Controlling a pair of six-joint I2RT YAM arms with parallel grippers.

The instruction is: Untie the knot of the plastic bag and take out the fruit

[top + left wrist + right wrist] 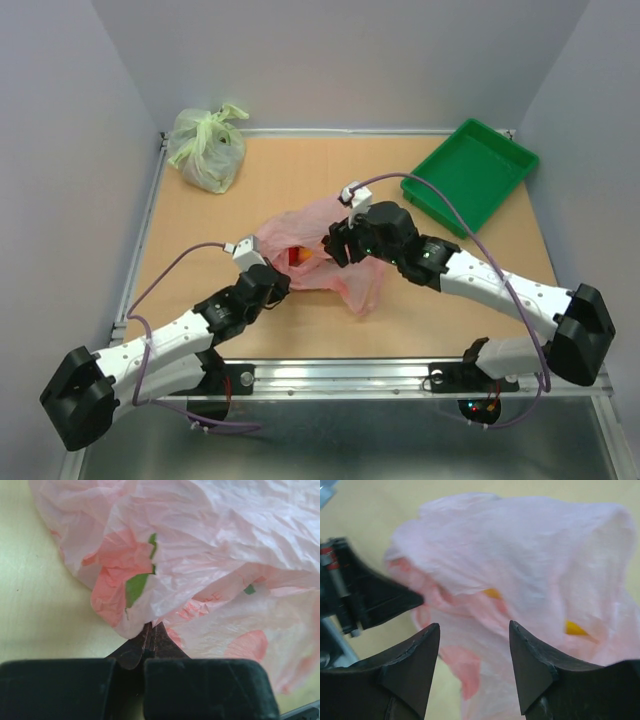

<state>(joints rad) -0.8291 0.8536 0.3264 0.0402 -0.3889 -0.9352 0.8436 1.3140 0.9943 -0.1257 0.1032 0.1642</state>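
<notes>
Pinching a fold of the pink plastic bag (210, 555), the left gripper (151, 632) is fully closed on the film. The right gripper (474, 650) has its jaws apart and grips nothing; the bag lies just beyond. Only the top view shows the bag mid-table (300, 180), between both arms. Fruit (575, 627) inside appears as yellow and red patches; the rest is veiled by plastic.
</notes>
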